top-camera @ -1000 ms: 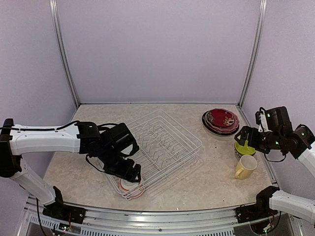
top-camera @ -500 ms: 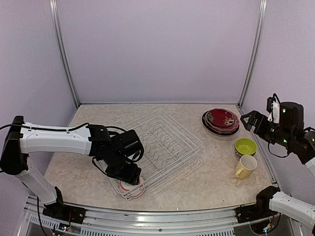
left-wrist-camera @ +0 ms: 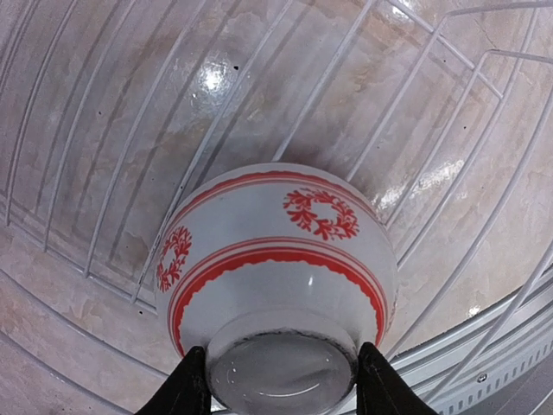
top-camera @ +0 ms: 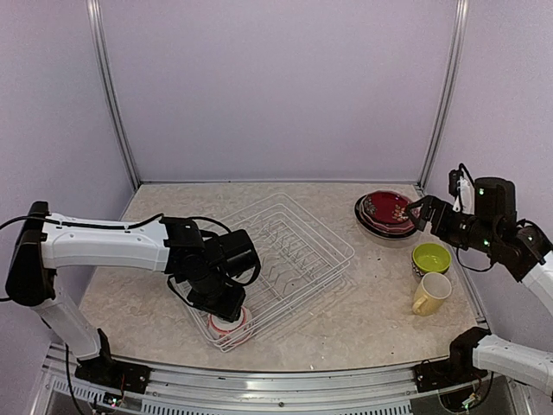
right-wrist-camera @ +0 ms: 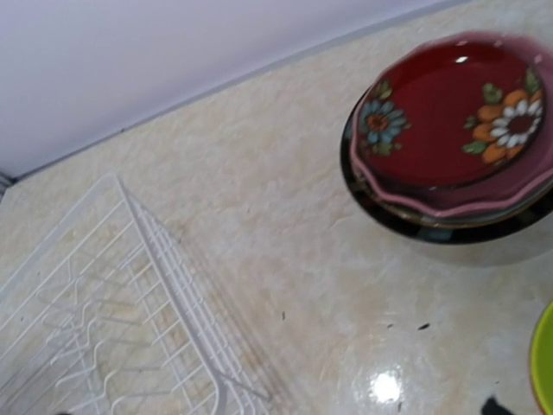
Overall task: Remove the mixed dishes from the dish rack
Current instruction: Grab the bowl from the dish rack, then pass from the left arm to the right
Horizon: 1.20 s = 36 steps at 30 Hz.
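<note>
The white wire dish rack (top-camera: 298,232) lies in the middle of the table. A red-white bowl (top-camera: 228,326) sits upside down in its near corner. My left gripper (top-camera: 225,309) is down on it. In the left wrist view the bowl (left-wrist-camera: 276,259) fills the lower middle of the frame and my fingertips (left-wrist-camera: 188,385) press both sides of its foot ring. My right gripper (top-camera: 417,212) hangs open and empty in the air beside the stacked plates (top-camera: 388,213). The dark red flowered plate (right-wrist-camera: 458,121) tops that stack. A lime green bowl (top-camera: 430,258) and a pale yellow mug (top-camera: 430,294) stand at the right.
The rest of the rack holds only bare tines, also in the right wrist view (right-wrist-camera: 147,285). The plates sit by the back right frame post (top-camera: 436,112). The lime bowl's edge (right-wrist-camera: 544,363) shows at the right wrist view's right border.
My left gripper has closed on the red-white bowl. My right gripper has risen from the lime bowl and swung back toward the plates.
</note>
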Each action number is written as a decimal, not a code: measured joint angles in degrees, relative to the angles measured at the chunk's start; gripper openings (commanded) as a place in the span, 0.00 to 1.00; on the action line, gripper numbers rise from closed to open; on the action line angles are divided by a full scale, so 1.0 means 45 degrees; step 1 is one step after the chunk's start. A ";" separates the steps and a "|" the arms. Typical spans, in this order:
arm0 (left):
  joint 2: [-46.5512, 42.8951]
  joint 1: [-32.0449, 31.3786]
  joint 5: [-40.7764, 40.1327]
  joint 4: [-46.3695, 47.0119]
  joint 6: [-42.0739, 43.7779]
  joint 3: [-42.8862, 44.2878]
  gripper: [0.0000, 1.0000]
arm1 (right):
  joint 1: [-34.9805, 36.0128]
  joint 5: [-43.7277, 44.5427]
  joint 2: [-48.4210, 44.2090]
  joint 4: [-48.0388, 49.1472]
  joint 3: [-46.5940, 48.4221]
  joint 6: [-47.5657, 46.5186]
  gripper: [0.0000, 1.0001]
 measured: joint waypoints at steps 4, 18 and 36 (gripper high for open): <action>0.0019 -0.0010 -0.0083 -0.0053 0.0005 0.0049 0.30 | 0.0000 -0.0457 0.0267 0.0219 -0.0121 0.0000 1.00; -0.0087 0.0656 -0.0126 -0.0267 0.0588 0.0432 0.26 | 0.0311 -0.2055 0.1472 0.1583 -0.0607 0.0015 1.00; -0.3138 0.4828 0.3755 0.3070 0.1292 0.0257 0.26 | 0.5042 -0.2370 0.7106 0.5260 0.1093 0.0748 1.00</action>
